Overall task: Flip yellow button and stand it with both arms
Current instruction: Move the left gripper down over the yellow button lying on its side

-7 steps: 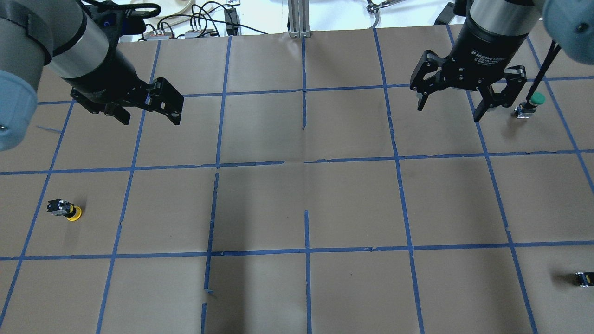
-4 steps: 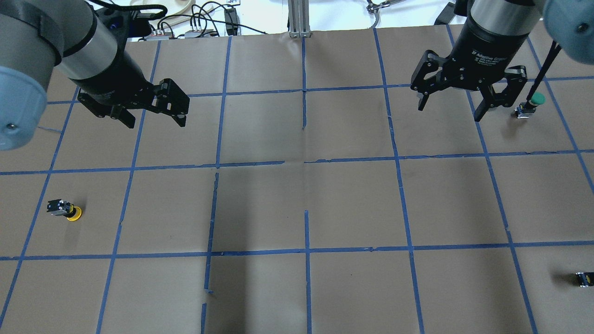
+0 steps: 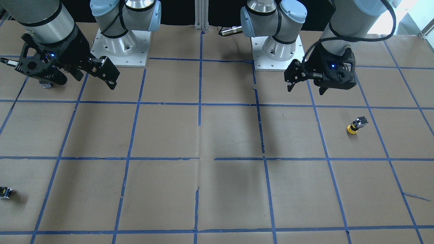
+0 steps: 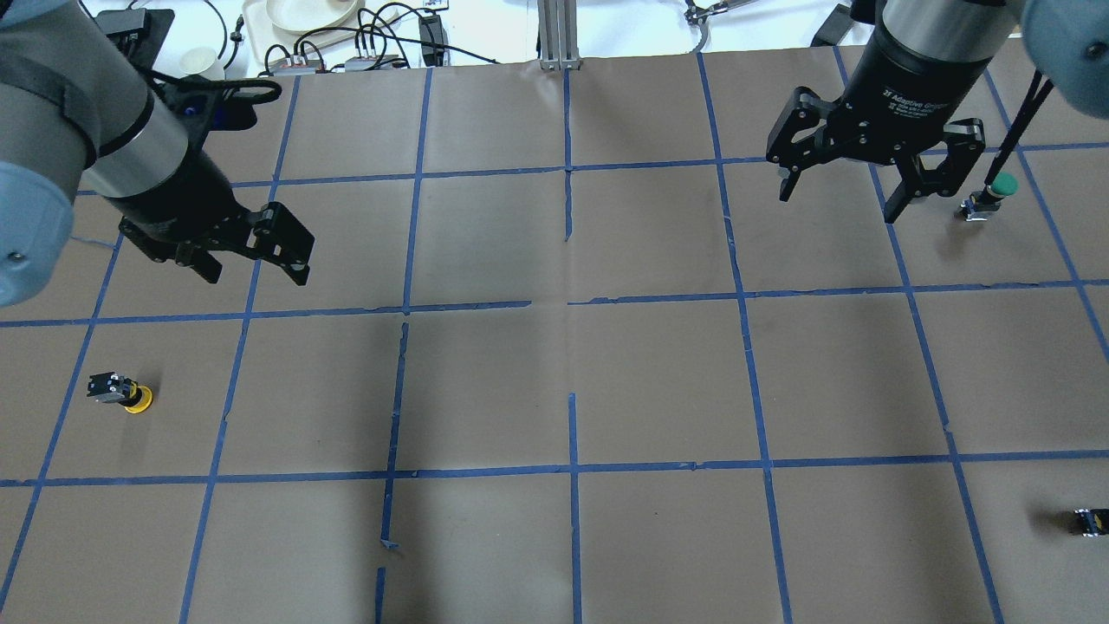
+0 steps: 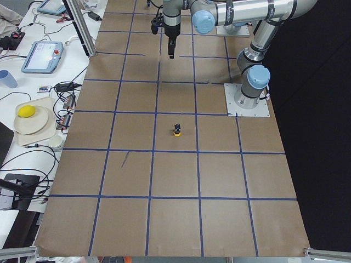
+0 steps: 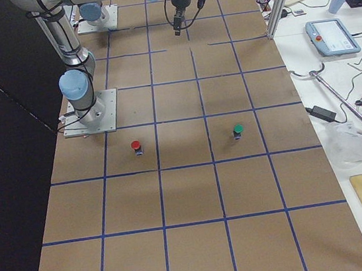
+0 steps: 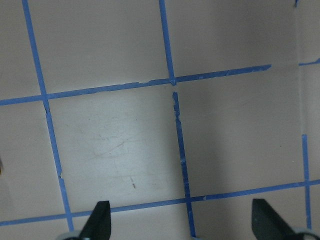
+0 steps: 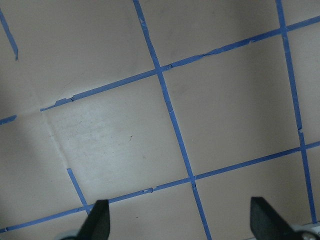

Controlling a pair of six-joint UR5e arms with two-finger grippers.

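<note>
Worktop: brown paper ruled into squares by blue tape lines.
Yellow button: a small push-button with a round yellow mushroom cap and a short black-and-grey block body.
Yellow button, pose: the cap is on the paper and the body seems to point upward, so it looks to be standing upside down on its cap.
Yellow button, place: in the left half of the worktop, roughly midway between the robot-side edge and the operators' edge, inside one taped square and clear of the lines. Nothing touches it.
Left claw: hangs above the worktop with its two black fingers spread wide and nothing between them, well apart from the yellow button. Its wrist view shows only bare paper and tape between the fingertips.
Right claw: held above the right half of the worktop, fingers also spread wide and empty, with only paper and tape below.
Green button: stands cap up well away from the right claw, not touching it.
Red button: stands nearer the robot-side edge, well apart from the green one.
</note>
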